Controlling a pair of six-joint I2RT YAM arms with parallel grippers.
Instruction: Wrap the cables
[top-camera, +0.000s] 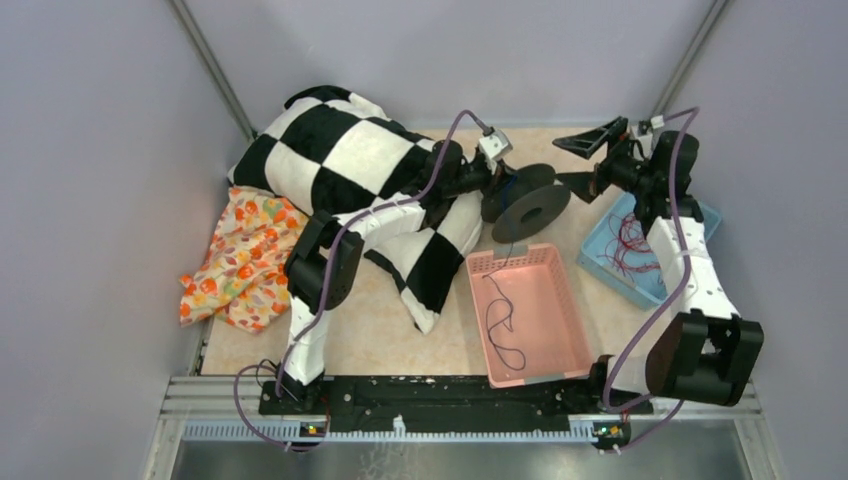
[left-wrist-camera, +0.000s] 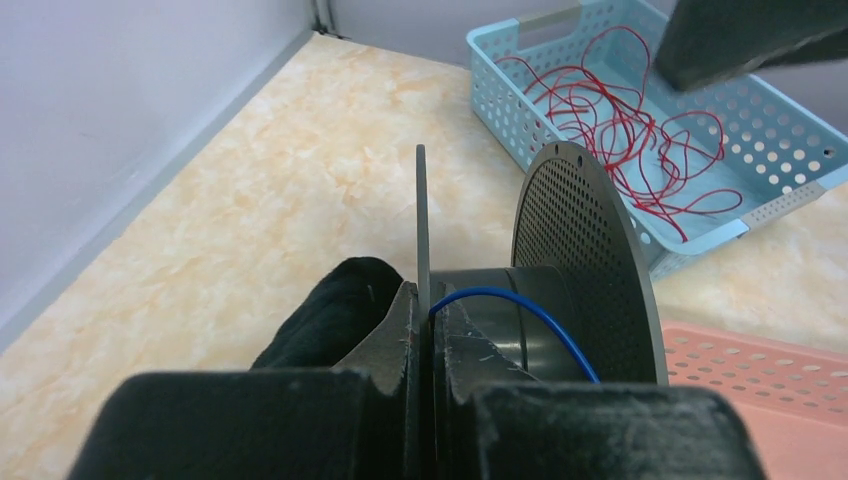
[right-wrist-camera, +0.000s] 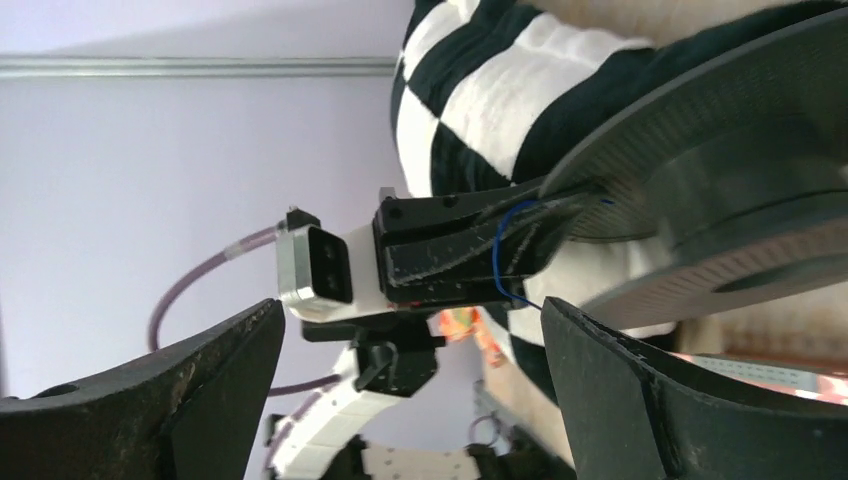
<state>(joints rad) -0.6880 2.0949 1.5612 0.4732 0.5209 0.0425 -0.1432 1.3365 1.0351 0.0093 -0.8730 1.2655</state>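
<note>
In pink basket (top-camera: 550, 312), cable (top-camera: 488, 325) loop lengthwise.

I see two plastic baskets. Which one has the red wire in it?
The light blue perforated plastic basket on the right, holding a tangle of thin red wire. The pink plastic basket in the middle holds only one thin dark cable.

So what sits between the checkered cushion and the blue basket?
A black spool, gripped by the left end effector, blue cable on its hub; the top external view shows it.
</note>
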